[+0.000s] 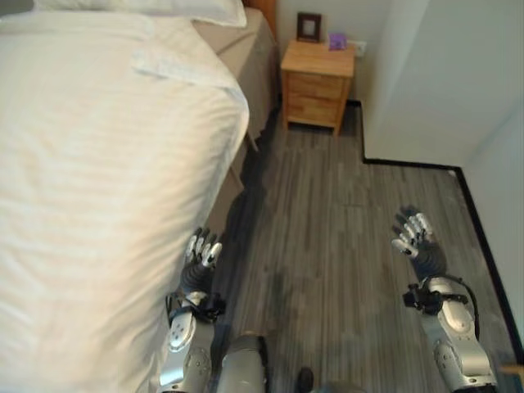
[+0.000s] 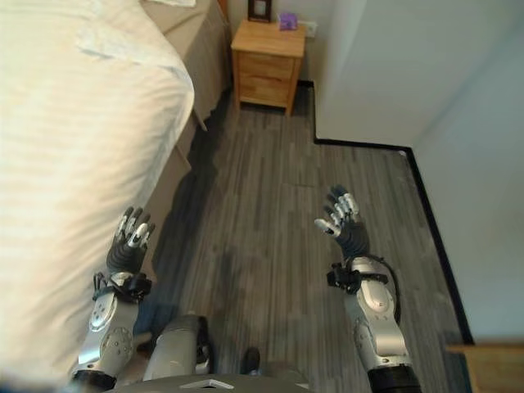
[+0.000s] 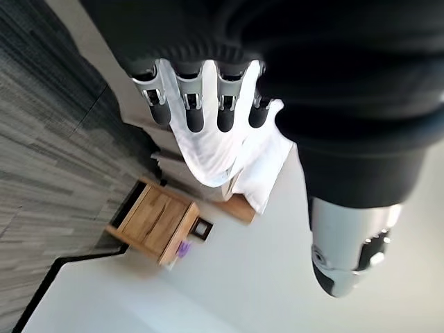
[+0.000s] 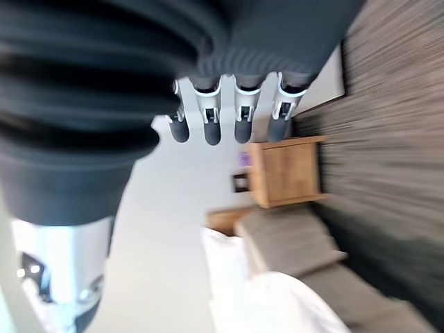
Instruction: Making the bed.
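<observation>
Both hands hold nothing, with fingers extended and relaxed. The left hand hovers just beside the hanging edge of the white duvet; contact between its fingers and the cloth cannot be confirmed from the head views. The right hand hangs over the grey plank floor, well apart from the bed, with its fingers straight (confirmed in its own wrist view).

Outward from the hands: the duvet covers the mattress and droops over its near side. One corner is folded back near the head end, exposing the brown sheet. A white pillow lies at the head of the bed. A wooden nightstand stands against the wall beyond, carrying a small dark frame and a purple object.

Step in hand, as judged: approach to the duvet edge, with no grasp made yet. The next move is forward along the bed towards the nightstand, with both hands still open and apart.

Limits of view: the far side and foot of the bed are cut off, and the purple object is too small to identify.
</observation>
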`<state>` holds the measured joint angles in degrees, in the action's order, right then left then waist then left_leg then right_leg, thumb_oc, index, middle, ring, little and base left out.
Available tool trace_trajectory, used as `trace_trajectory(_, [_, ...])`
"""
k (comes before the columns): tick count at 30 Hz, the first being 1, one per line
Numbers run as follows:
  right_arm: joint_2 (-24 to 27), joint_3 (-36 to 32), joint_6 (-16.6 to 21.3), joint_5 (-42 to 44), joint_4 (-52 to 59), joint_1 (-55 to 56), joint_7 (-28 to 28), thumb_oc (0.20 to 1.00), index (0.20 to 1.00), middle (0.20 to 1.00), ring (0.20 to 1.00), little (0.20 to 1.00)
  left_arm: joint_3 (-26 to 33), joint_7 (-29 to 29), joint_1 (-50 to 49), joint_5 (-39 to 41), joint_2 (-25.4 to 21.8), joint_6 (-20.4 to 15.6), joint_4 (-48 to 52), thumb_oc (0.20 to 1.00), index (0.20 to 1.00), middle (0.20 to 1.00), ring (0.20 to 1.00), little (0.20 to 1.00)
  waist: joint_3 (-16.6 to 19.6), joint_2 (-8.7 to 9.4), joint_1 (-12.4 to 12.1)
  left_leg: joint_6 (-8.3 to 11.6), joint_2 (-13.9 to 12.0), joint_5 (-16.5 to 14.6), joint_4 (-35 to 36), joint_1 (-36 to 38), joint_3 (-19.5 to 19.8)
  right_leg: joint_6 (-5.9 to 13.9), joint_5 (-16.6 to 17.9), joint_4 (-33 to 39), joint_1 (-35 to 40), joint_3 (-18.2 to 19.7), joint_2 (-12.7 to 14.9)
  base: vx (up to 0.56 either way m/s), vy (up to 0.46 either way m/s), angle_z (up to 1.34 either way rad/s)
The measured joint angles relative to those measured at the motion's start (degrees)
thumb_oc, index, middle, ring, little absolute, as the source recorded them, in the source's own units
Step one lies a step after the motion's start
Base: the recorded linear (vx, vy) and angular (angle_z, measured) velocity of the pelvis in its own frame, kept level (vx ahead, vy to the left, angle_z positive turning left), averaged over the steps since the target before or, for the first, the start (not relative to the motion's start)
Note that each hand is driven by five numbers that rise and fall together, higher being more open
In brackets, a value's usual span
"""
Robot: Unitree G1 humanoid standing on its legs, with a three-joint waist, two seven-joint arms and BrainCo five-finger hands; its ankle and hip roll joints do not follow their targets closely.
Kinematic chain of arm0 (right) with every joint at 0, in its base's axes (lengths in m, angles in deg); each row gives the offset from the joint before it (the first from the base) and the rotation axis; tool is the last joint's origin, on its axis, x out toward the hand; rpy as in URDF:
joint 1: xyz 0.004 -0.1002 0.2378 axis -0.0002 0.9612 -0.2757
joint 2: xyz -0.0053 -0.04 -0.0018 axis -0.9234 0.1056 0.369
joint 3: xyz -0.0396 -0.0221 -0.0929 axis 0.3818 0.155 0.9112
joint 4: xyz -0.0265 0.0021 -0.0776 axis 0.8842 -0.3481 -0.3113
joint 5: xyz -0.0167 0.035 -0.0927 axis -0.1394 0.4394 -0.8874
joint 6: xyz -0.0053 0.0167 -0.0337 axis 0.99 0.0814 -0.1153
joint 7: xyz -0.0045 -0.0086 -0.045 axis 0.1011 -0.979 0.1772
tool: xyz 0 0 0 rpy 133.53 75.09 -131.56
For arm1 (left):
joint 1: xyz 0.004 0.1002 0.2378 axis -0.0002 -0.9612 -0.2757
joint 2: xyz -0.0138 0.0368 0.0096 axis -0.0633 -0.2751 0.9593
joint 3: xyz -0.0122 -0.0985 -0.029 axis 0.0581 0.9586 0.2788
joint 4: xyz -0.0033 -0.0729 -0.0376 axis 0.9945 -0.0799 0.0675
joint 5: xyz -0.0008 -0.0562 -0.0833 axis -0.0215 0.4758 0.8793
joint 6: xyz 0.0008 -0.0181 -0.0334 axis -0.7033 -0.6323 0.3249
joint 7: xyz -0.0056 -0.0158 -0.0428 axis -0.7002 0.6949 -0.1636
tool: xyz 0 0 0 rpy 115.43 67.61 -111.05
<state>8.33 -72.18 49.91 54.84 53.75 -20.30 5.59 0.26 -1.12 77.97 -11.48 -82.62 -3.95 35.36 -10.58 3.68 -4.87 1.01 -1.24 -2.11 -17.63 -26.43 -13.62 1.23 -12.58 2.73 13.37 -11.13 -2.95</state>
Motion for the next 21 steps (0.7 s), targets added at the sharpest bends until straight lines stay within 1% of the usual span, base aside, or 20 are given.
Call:
trace_trajectory(1, [-0.04, 0.47, 0.01, -0.11, -0.29, -0.27, 0.02, 1.000, 1.000, 1.000, 1.000, 1.000, -0.09, -0.13, -0.10, -0.03, 0.10, 0.03, -0.48, 1.000, 1.000, 1.000, 1.000, 1.000, 0.29, -0.51, -0.41, -0.68, 2.30, 0.33, 6.99, 0.31, 0.57, 1.44, -1.05, 0.31, 2.41, -1.09, -0.08, 0.74, 0.062, 0.12])
trace_trajectory(2, [-0.01, 1.18, 0.03, -0.43, -0.70, -0.55, 0.19, 1.000, 1.000, 1.000, 1.000, 1.000, -0.06, -0.18, -0.55, -0.02, 0.56, 0.01, -0.64, 1.000, 1.000, 1.000, 1.000, 1.000, 0.54, -1.01, -0.78, -0.88, 3.77, 0.38, 10.91, 0.52, 0.04, 1.71, -1.12, 0.06, 3.40, -1.57, -0.74, 0.66, 0.053, 0.12])
trace_trajectory(3, [-0.15, 2.31, -0.15, -1.82, -1.35, -0.16, 0.18, 1.000, 1.000, 1.000, 1.000, 1.000, -0.67, -0.34, -1.69, -0.06, 0.87, 0.04, -0.55, 1.000, 1.000, 1.000, 1.000, 1.000, 1.65, -1.49, -0.81, -4.95, 6.09, 1.95, 12.75, 1.36, -1.27, 2.54, -1.64, -1.14, 6.39, -1.02, -1.51, 0.90, 0.098, -0.16])
trace_trajectory(4, [-0.09, 4.33, -0.53, -2.08, -1.11, 0.02, 0.12, 1.000, 1.000, 1.000, 1.000, 1.000, -0.11, -0.22, -2.64, -0.12, 1.26, 0.19, -0.48, 1.000, 1.000, 1.000, 1.000, 1.000, 2.17, -2.26, -1.65, -8.23, 6.09, -0.11, 8.39, 3.41, -5.27, 3.82, -2.47, -4.56, 8.00, 0.59, -2.46, 0.66, 0.091, -0.21])
trace_trajectory(5, [-1.04, 6.33, -0.79, -2.13, -0.90, 0.55, -0.06, 1.000, 1.000, 1.000, 1.000, 1.000, 0.15, -0.19, -2.85, -0.23, 0.45, 0.63, -0.63, 1.000, 1.000, 1.000, 1.000, 1.000, 2.77, -1.31, -1.74, -13.72, 5.93, 3.16, 7.48, 5.14, -4.64, 3.97, -2.66, -9.84, 8.12, 0.41, -2.65, 0.44, 0.127, -0.13])
trace_trajectory(7, [-2.95, 8.38, -1.41, -2.26, 0.31, 2.74, -1.22, 1.000, 1.000, 1.000, 1.000, 1.000, 0.43, -0.24, -2.81, -1.28, -1.12, 1.37, -0.43, 1.000, 1.000, 1.000, 1.000, 1.000, 5.33, 3.47, -1.79, -13.96, 6.91, 4.45, 8.49, 8.81, -4.71, 3.77, -2.13, -25.52, 3.30, -0.48, 1.57, 0.76, 0.382, 0.12])
trace_trajectory(8, [-4.89, 8.20, -1.31, -1.46, 2.26, 2.82, -1.23, 1.000, 1.000, 1.000, 1.000, 1.000, 0.19, 0.51, -1.39, -2.26, -0.64, 1.77, -0.37, 1.000, 1.000, 1.000, 1.000, 1.000, 5.34, 4.61, -0.84, -14.80, 8.29, 1.34, 6.89, 11.73, -3.31, 3.85, 8.55, -44.69, -3.84, -2.68, 6.68, 0.68, 0.358, 0.22])
trace_trajectory(9, [-6.61, 7.83, -0.92, -1.43, 2.42, 2.13, -1.79, 1.000, 1.000, 1.000, 1.000, 1.000, -0.02, 1.27, -0.57, -2.28, -0.46, 1.76, -0.89, 1.000, 1.000, 1.000, 1.000, 1.000, 4.47, 3.35, -0.16, -13.36, 8.72, -0.61, 6.49, 14.45, -2.48, 3.46, 12.83, -57.31, -8.00, -5.32, 11.03, 0.45, 0.182, 0.29])
trace_trajectory(10, [-7.37, 7.91, -0.87, -0.77, 2.37, 2.06, -1.61, 1.000, 1.000, 1.000, 1.000, 1.000, -0.41, 1.06, 0.16, -2.54, 0.28, 2.05, -1.87, 1.000, 1.000, 1.000, 1.000, 1.000, 4.53, 1.65, 0.23, -13.32, 8.47, -1.38, 7.06, 16.89, -1.55, 3.93, 12.00, -60.53, -10.50, -4.77, 11.99, 0.64, 0.116, 0.22])
trace_trajectory(11, [-6.71, 8.71, -1.10, -0.36, 2.57, 1.96, -1.99, 1.000, 1.000, 1.000, 1.000, 1.000, -0.53, 1.30, 1.04, -2.72, 0.96, 2.05, -1.90, 1.000, 1.000, 1.000, 1.000, 1.000, 4.19, -0.52, 0.51, -13.21, 8.12, -2.38, 8.93, 20.19, 0.54, 4.28, 10.40, -61.73, -14.17, -3.39, 12.23, 0.90, 0.105, 0.36])
trace_trajectory(12, [-4.32, 9.07, -1.31, -0.41, 4.26, 1.40, -2.83, 1.000, 1.000, 1.000, 1.000, 1.000, -0.27, 1.94, 3.59, -2.85, 1.88, 1.72, -1.51, 1.000, 1.000, 1.000, 1.000, 1.000, 2.81, -4.02, 2.33, -12.45, 6.62, -4.97, 10.43, 24.06, 4.51, 5.53, 5.15, -64.27, -23.75, -1.41, 11.17, 0.68, 0.034, 0.82])
trace_trajectory(13, [-3.71, 9.21, -1.31, -0.41, 4.22, 1.18, -3.11, 1.000, 1.000, 1.000, 1.000, 1.000, -0.21, 2.32, 4.59, -2.91, 1.54, 1.69, -1.47, 1.000, 1.000, 1.000, 1.000, 1.000, 1.21, -5.64, 4.12, -12.08, 5.55, -4.71, 12.18, 27.42, 7.48, 4.45, 2.22, -60.49, -27.14, -1.67, 10.15, 0.45, -0.038, 1.13])
trace_trajectory(14, [-3.15, 8.86, -1.65, -0.11, 4.39, 1.50, -3.15, 1.000, 1.000, 1.000, 1.000, 1.000, -0.11, 2.26, 5.30, -3.32, 1.21, 1.74, -0.39, 1.000, 1.000, 1.000, 1.000, 1.000, 0.98, -5.59, 5.00, -12.29, 5.11, -4.86, 14.33, 30.04, 8.40, 5.30, 1.68, -57.51, -31.04, -1.47, 10.04, 0.45, -0.087, 1.09])
trace_trajectory(15, [-3.06, 8.85, -1.79, 0.11, 4.55, 1.84, -3.40, 1.000, 1.000, 1.000, 1.000, 1.000, -0.18, 2.11, 5.08, -3.94, 0.61, 1.37, 0.20, 1.000, 1.000, 1.000, 1.000, 1.000, 0.77, -4.86, 5.09, -10.91, 4.96, -4.44, 15.95, 32.80, 9.33, 5.50, 1.96, -52.73, -34.15, -1.32, 10.75, 0.64, -0.129, 1.18])
trace_trajectory(16, [-2.44, 8.01, -1.86, 0.07, 4.68, 2.63, -3.79, 1.000, 1.000, 1.000, 1.000, 1.000, -0.16, 1.70, 4.58, -4.42, -0.56, 1.09, 0.77, 1.000, 1.000, 1.000, 1.000, 1.000, 0.91, -4.16, 6.39, -8.39, 3.65, -8.40, 16.95, 36.92, 11.92, 6.39, 3.41, -41.04, -37.51, -1.60, 12.21, 0.94, -0.270, 1.04])
trace_trajectory(17, [-2.20, 7.37, -1.86, 0.05, 4.69, 2.91, -3.89, 1.000, 1.000, 1.000, 1.000, 1.000, -0.04, 1.69, 3.43, -4.44, -1.36, 1.09, 1.01, 1.000, 1.000, 1.000, 1.000, 1.000, 1.29, -3.25, 6.35, -7.33, 2.96, -10.11, 17.55, 39.19, 12.79, 6.81, 5.06, -33.31, -38.35, -0.94, 12.74, 1.16, -0.380, 1.04])
trace_trajectory(18, [-2.09, 5.75, -1.79, -0.52, 4.80, 3.86, -3.71, 1.000, 1.000, 1.000, 1.000, 1.000, -0.06, 1.68, 1.60, -4.48, -1.77, 1.13, 0.88, 1.000, 1.000, 1.000, 1.000, 1.000, 2.12, -2.71, 6.53, -4.69, 0.92, -13.60, 17.68, 42.35, 15.09, 6.81, 7.24, -20.33, -37.94, 0.52, 12.45, 0.99, -0.333, 0.85])
trace_trajectory(19, [-2.04, 4.15, -1.75, -1.97, 5.47, 5.53, -3.17, 1.000, 1.000, 1.000, 1.000, 1.000, -0.25, 1.69, 1.89, -4.51, -1.78, 1.18, 0.14, 1.000, 1.000, 1.000, 1.000, 1.000, 3.04, -2.85, 6.70, -3.40, -1.04, -15.49, 17.83, 43.09, 17.13, 6.90, 7.45, -12.59, -36.40, 3.27, 11.96, 0.75, -0.252, 0.94])
trace_trajectory(20, [-1.91, 2.62, -1.74, -2.34, 5.28, 6.34, -2.96, 1.000, 1.000, 1.000, 1.000, 1.000, -0.37, 1.72, 2.72, -4.55, -1.15, 1.13, -0.95, 1.000, 1.000, 1.000, 1.000, 1.000, 3.55, -3.09, 7.17, -2.50, -3.18, -15.59, 18.15, 44.54, 17.85, 8.11, 12.29, -11.43, -35.39, 2.40, 10.79, 0.44, -0.156, 0.91])
trace_trajectory(21, [-2.00, 1.09, -1.91, -2.64, 4.30, 5.96, -2.64, 1.000, 1.000, 1.000, 1.000, 1.000, -0.59, 1.84, 3.62, -4.54, -0.73, 1.23, -2.04, 1.000, 1.000, 1.000, 1.000, 1.000, 3.50, -4.20, 7.08, -1.64, -5.30, -15.30, 17.72, 45.04, 17.52, 7.76, 16.08, -10.28, -33.54, 1.44, 8.29, 0.59, -0.243, 0.64])
